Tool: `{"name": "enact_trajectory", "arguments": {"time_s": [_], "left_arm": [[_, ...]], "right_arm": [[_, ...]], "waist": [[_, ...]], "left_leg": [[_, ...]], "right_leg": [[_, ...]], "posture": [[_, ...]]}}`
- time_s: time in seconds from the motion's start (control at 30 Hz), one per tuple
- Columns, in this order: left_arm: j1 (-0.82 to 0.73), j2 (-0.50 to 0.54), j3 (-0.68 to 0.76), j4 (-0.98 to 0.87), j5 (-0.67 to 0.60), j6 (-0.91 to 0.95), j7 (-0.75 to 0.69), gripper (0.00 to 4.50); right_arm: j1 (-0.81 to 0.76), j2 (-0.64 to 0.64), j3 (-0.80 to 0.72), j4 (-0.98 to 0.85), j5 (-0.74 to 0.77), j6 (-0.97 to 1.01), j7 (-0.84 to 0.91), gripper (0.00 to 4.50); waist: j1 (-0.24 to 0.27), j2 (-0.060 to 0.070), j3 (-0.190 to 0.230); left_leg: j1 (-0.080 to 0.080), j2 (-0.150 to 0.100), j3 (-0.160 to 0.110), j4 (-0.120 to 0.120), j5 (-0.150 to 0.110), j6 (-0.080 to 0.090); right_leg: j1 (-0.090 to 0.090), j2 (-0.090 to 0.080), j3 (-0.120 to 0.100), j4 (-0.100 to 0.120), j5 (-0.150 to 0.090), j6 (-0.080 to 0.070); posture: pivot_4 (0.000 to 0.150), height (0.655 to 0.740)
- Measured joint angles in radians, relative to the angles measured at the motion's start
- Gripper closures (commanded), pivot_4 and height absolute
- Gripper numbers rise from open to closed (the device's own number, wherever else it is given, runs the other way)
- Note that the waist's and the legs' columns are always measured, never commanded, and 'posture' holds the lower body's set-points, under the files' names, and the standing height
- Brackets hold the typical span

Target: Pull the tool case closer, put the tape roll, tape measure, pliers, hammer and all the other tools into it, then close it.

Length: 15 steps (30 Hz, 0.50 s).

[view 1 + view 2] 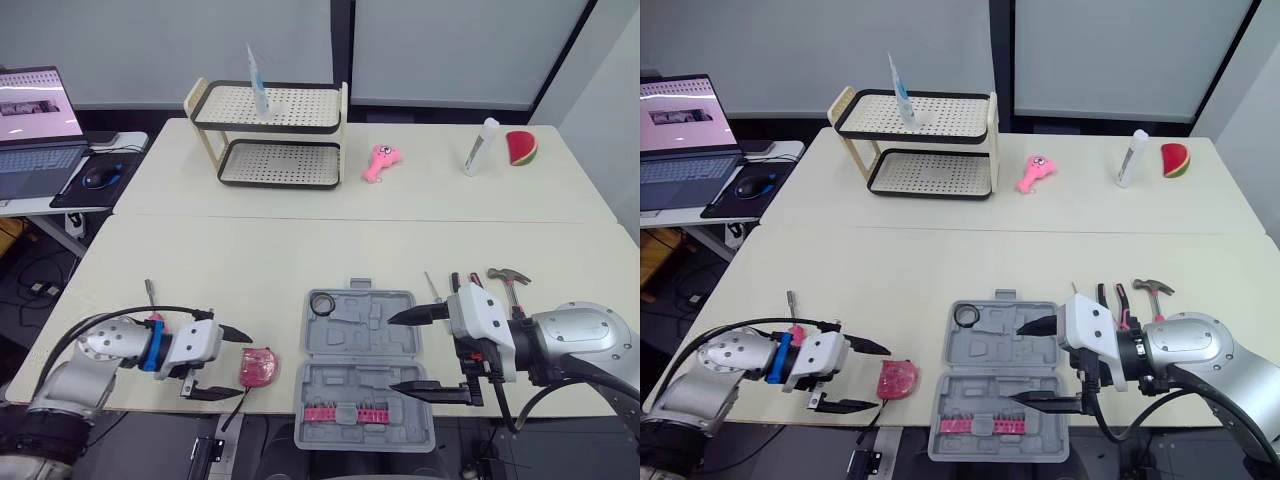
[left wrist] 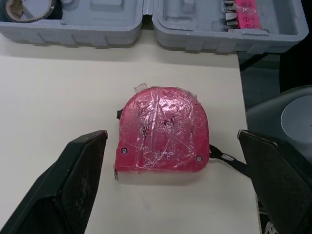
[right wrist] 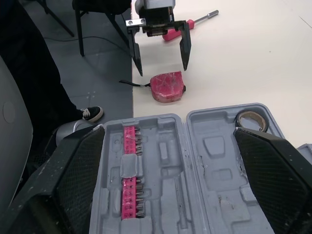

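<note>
The grey tool case (image 1: 362,365) lies open at the table's front edge, with a tape roll (image 1: 321,304) in its far left corner and a pink bit strip (image 1: 344,413) near the front. A pink tape measure (image 1: 258,367) lies just left of the case. My left gripper (image 1: 232,362) is open, its fingers on either side short of the tape measure (image 2: 163,129). My right gripper (image 1: 420,352) is open over the case's right side. Pliers (image 1: 471,284) and a hammer (image 1: 509,279) lie right of the case. A pink-handled screwdriver (image 1: 152,305) lies behind my left arm.
On the far table stand a two-tier rack (image 1: 270,134), a pink toy (image 1: 381,162), a white tube (image 1: 481,146) and a watermelon slice (image 1: 521,147). A laptop (image 1: 38,128) and a mouse (image 1: 101,176) sit on a side desk at the far left. A person's shoe (image 3: 92,113) is on the floor below the table's front.
</note>
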Motion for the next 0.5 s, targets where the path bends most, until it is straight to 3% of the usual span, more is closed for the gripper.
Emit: {"name": "enact_trajectory", "arguments": {"time_s": [0.5], "left_arm": [[-0.056,-0.061,-0.061,0.133,0.089,-0.096,0.056,0.04]], "right_arm": [[-0.012,0.0,0.0,0.0,0.003,0.02,-0.012,0.0]], "waist": [[-0.004,0.0,0.0]], "left_leg": [[0.0,0.0,0.0,0.0,0.0,0.0]], "right_leg": [[0.0,0.0,0.0,0.001,0.0,0.0]], "posture": [[0.15,0.729]]}}
